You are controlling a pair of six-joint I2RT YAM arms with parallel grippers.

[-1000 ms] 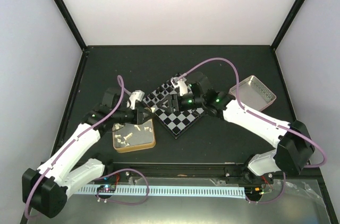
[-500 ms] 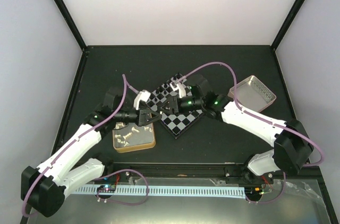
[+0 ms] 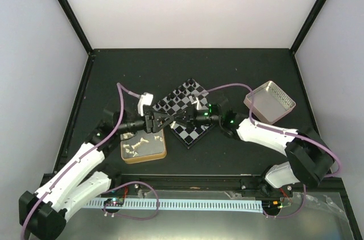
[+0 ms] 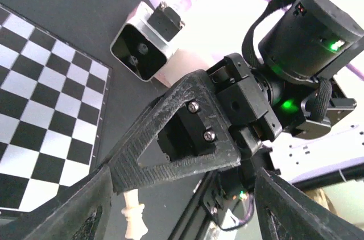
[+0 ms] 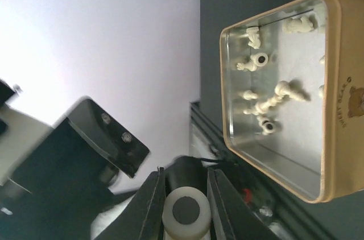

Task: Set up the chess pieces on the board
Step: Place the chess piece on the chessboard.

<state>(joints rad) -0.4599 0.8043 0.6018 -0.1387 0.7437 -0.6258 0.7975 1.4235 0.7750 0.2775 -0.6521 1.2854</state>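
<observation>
One cream-white chess piece [image 5: 183, 212], held.
My right end effector [image 5: 183, 182] grips it, newly swung toward the front edge.

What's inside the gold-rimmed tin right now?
Loose cream-white chess pieces lie inside the tin; the left arm covers its far edge in the top view.
</observation>
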